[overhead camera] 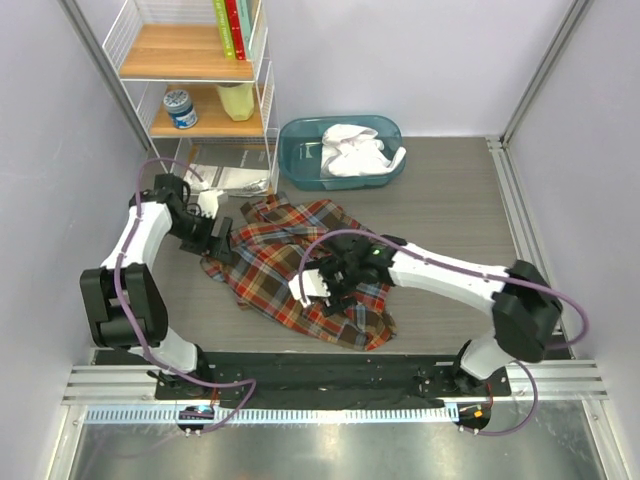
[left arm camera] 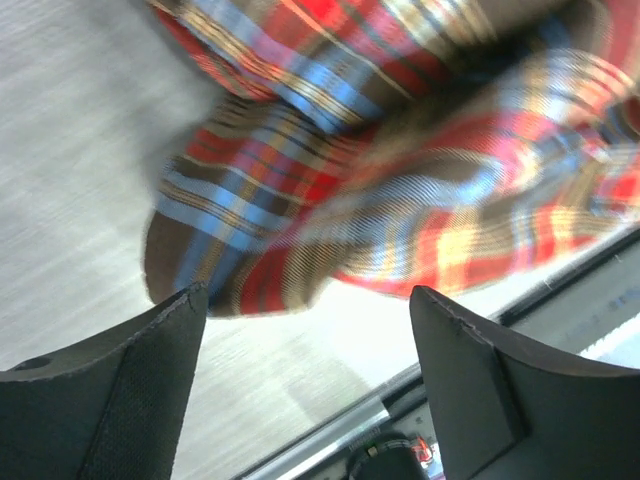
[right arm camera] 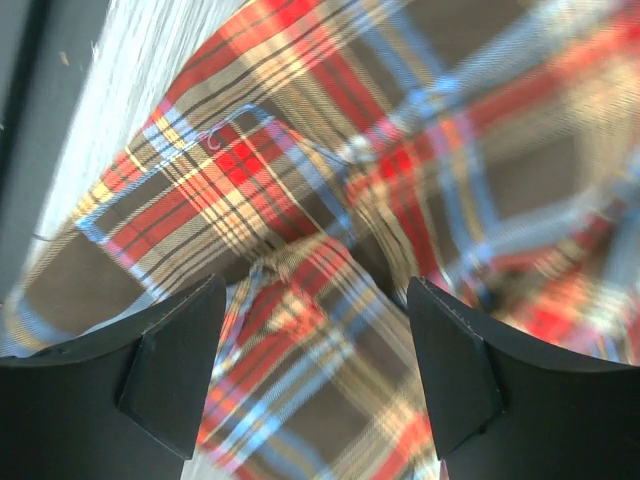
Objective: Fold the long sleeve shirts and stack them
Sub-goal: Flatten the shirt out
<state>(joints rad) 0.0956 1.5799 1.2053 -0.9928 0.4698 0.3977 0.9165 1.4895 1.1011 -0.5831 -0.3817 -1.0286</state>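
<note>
A plaid long sleeve shirt [overhead camera: 300,270] in red, brown, blue and yellow lies rumpled in the middle of the table. My left gripper [overhead camera: 215,238] is at its left edge and stands open; in the left wrist view only bare table shows between the fingers, with the plaid cloth [left arm camera: 400,190] just beyond the left gripper [left arm camera: 310,295]. My right gripper [overhead camera: 325,285] hangs over the shirt's middle, open. In the right wrist view the plaid cloth [right arm camera: 330,180] fills the frame under the right gripper [right arm camera: 315,285], with nothing pinched. A white shirt [overhead camera: 355,150] lies bunched in a teal bin [overhead camera: 300,160].
A wire shelf [overhead camera: 200,90] with books, a jar and a yellow container stands at the back left. A flat printed packet [overhead camera: 230,178] lies at its foot. A metal rail [overhead camera: 330,380] runs along the near edge by the arm bases.
</note>
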